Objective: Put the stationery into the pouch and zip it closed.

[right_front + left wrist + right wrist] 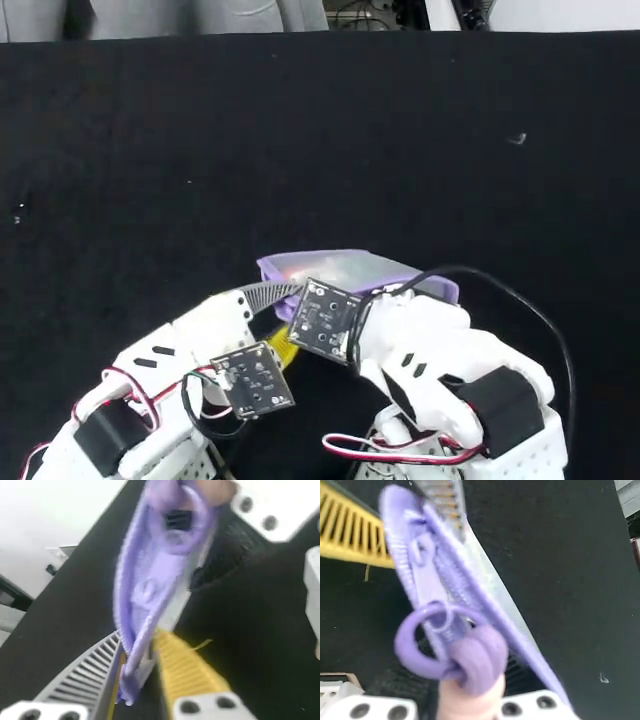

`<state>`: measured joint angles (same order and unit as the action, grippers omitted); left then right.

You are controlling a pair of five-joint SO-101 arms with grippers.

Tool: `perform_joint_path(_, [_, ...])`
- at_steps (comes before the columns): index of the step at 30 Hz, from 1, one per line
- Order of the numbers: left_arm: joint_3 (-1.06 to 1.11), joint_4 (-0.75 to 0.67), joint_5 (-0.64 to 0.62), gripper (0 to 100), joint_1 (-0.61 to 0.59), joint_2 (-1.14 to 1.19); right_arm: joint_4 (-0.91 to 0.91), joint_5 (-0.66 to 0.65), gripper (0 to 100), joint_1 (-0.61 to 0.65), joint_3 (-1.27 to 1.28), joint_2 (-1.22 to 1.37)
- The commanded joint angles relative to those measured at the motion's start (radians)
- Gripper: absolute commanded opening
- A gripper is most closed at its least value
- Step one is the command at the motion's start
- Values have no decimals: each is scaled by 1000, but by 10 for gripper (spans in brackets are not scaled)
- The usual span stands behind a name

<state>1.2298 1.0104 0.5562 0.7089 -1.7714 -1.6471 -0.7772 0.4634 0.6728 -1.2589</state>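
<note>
Pouch sits low centre of the high view held above the tabletop. It looks soft, light and floppy. Left claw clamps narrow on its end. Right claw is closed on the ring pull. The fabric end and pull seem the best holds.

Your left arm is white moulded plastic with a black servo block, red, white and black wires and a dark square camera board. The left gripper has a grey ribbed finger and a yellow ribbed finger. Your right arm matches, and carries a thick black cable.
</note>
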Motion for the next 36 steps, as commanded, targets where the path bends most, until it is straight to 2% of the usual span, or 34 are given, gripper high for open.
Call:
perform_joint_path(1, [-1, -18, -15, 29, 4, -3, 34, 0, 11, -69, -44, 4])
perform_joint_path(5, [36, -5, -52, 27, -1, -3, 89, 0, 11, -207, -125, 4])
perform_joint_path(17, [96, -9, -55, 28, -2, -3, 86, -11, 11, -551, -286, 4])
perform_joint_path(21, [119, -17, -54, 28, -2, -3, 87, -68, 11, -649, -335, 4])
perform_joint_path(28, [119, -17, -55, 28, -4, -3, 115, -163, 11, -769, -338, 4])
perform_joint_path(36, [119, -14, -55, 28, -4, -3, 307, -176, 11, -891, -216, 13])
